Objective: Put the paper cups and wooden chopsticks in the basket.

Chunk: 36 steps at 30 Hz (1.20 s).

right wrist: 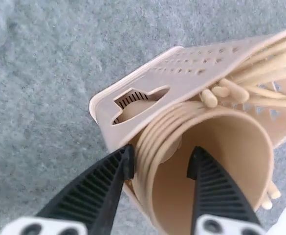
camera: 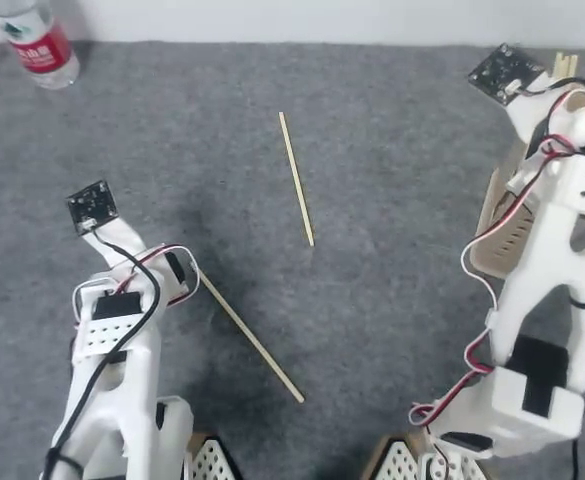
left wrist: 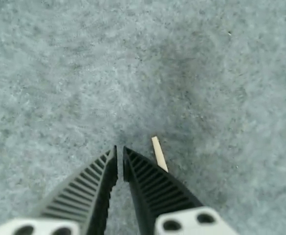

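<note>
Standing well beyond the left fingers (left wrist: 150, 183), a water bottle (camera: 38, 45) is occupying the tabletop's (camera: 392, 150) far corner. Those fingers are pressing together, tips nearly touching, gripping nothing; one wooden chopstick's (left wrist: 159, 153) end is lying just beside them. A second chopstick (camera: 296, 180) is lying well apart, between both arms. The right fingers (right wrist: 103, 191) are partly open, straddling the stacked paper cups' (right wrist: 216, 161) rim inside the basket (right wrist: 147, 81), more chopsticks (right wrist: 260, 73) lying beyond them.

Plastic bottle (camera: 34, 45): red label with white print, too small to read. No legible text elsewhere.
</note>
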### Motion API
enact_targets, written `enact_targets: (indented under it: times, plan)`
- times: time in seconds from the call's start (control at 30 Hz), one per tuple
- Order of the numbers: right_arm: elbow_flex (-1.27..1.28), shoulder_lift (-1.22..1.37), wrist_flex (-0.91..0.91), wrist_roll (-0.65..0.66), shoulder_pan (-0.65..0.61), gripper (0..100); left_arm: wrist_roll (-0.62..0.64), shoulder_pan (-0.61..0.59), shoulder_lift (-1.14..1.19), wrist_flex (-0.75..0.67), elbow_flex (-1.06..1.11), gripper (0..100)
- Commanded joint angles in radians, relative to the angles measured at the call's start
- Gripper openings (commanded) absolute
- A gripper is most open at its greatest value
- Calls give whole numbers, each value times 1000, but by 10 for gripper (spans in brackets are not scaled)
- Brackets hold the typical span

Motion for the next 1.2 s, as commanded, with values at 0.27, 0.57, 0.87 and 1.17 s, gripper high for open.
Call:
enact_targets:
  times: [0.27,0.57,0.87,1.17]
  plan:
    - [189,-54,33,18,25,213,-8,11,-25,-20,-4,15]
    - [190,153,-58,20,35,166,-8,11,-25,-18,-2,15]
    - [190,246,-170,15,28,11,-8,11,-25,-20,-2,15]
    - [189,280,-171,-89,4,7,-8,11,-25,-20,-2,15]
